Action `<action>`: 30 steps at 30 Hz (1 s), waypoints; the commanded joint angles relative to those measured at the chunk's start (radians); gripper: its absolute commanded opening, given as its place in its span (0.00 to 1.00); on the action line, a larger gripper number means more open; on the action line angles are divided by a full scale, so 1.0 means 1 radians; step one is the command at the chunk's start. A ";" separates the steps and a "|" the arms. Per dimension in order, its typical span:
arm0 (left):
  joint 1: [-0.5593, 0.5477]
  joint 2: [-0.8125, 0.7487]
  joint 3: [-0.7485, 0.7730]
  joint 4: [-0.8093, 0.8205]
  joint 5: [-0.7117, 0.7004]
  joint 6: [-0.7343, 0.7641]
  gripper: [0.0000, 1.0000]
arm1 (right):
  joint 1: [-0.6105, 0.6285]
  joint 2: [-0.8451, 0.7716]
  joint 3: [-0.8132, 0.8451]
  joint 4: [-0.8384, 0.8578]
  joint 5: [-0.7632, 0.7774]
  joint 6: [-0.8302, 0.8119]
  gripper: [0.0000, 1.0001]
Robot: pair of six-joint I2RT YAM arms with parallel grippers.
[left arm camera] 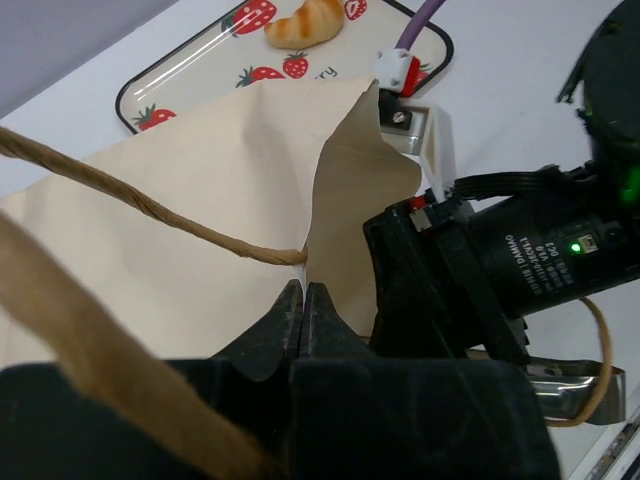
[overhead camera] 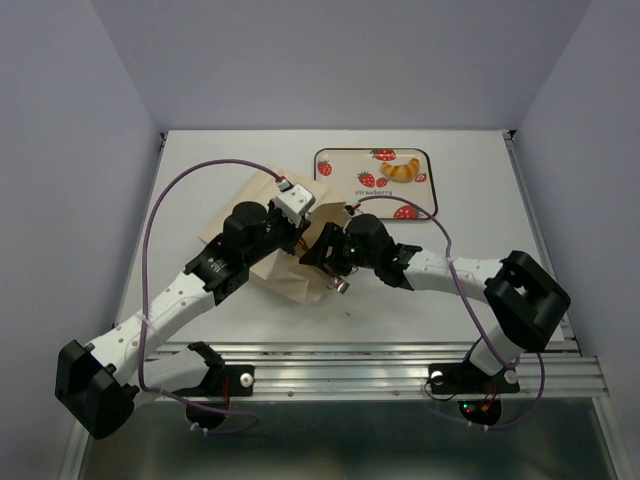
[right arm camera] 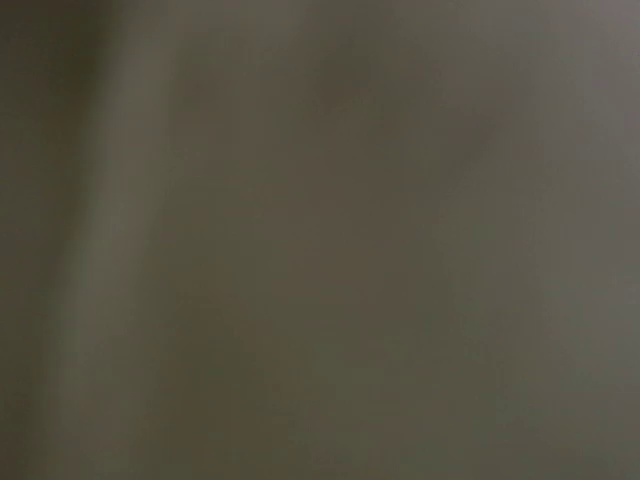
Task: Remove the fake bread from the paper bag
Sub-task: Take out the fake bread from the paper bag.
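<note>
My left gripper (left arm camera: 303,300) is clenched on the paper bag (left arm camera: 200,150) rim. My right gripper is sunk inside the bag, and I cannot tell its state. One croissant (left arm camera: 305,20) sits on the tray (left arm camera: 190,70), well beyond both. I judge retrieval is in hand; next comes a blind grasp within.

**A:** So the left arm (overhead camera: 175,300) and right arm (overhead camera: 450,268) are white links with chunky black joints, and there's a purple cable (overhead camera: 147,250) on each.

**B:** Yep. The left gripper (left arm camera: 303,300) is matte black, and the right wrist motor (left arm camera: 530,260) has a green LED (left arm camera: 576,247) plus white printed text.
</note>
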 commanded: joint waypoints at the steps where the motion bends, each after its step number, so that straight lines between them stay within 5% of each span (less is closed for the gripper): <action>1: -0.002 -0.013 0.000 0.084 0.105 -0.014 0.00 | -0.001 0.056 0.062 0.044 -0.017 0.078 0.67; 6: -0.002 -0.016 -0.003 0.091 0.161 -0.019 0.00 | -0.001 0.105 0.070 0.052 0.095 0.201 0.69; 10: -0.002 -0.016 -0.013 0.094 0.194 -0.012 0.00 | -0.001 0.148 0.005 0.295 0.107 0.265 0.69; 18: -0.004 -0.027 -0.010 0.085 0.277 0.000 0.00 | -0.001 0.243 0.024 0.398 0.121 0.281 0.68; 21: -0.004 -0.042 -0.013 0.081 0.266 0.006 0.00 | -0.001 0.251 0.014 0.446 0.158 0.273 0.58; 26: -0.002 -0.061 -0.033 0.092 0.179 0.015 0.00 | -0.001 0.232 -0.025 0.513 0.183 0.250 0.26; 30: -0.002 -0.047 -0.042 0.121 0.070 -0.008 0.00 | -0.001 0.183 -0.059 0.526 0.170 0.215 0.19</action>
